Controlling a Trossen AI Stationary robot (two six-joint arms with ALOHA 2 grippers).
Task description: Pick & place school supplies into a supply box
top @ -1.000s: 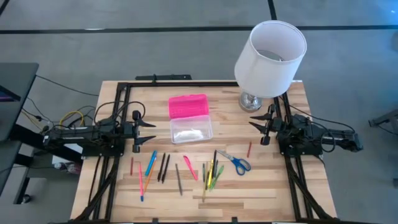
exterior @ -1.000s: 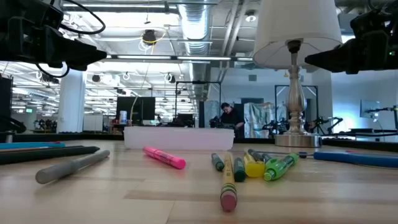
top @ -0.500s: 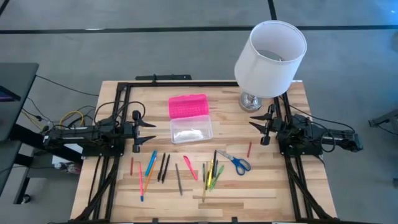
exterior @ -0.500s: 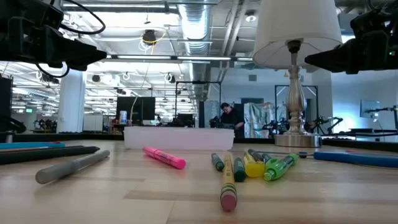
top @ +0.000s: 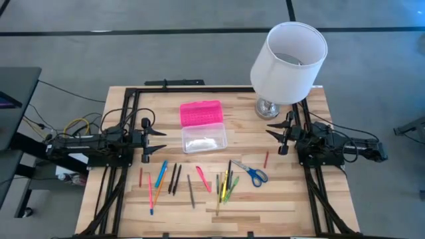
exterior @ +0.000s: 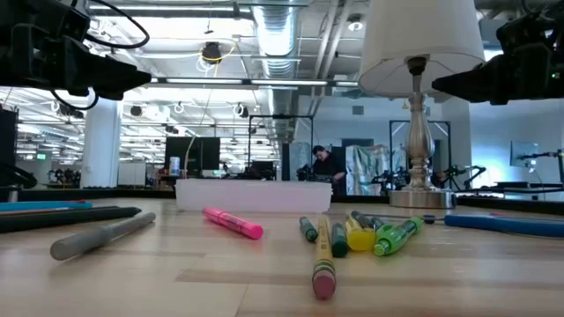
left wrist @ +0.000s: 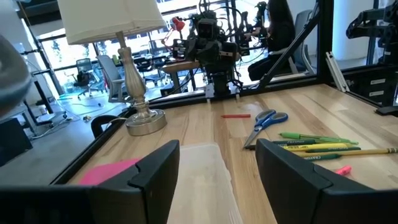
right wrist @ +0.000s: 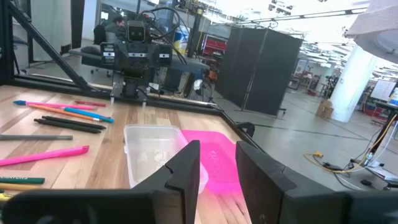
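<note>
Table (top: 292,199) of pale wood carries, largest first, a white lamp (top: 289,63) at its far right corner, then the two dark arms resting at either edge, the left gripper (top: 159,136) and the right gripper (top: 272,132) both pointing inward with fingers spread and grasping nothing. Between them, at the middle, sits the supply box (top: 204,139), its clear base open with the pink lid (top: 200,113) lying flat just behind it. Nearer the front edge the school supplies (top: 192,182) lie scattered in a loose row, with the blue-handled scissors (top: 252,172) and a small red pen (top: 265,159) toward the right arm.
</note>
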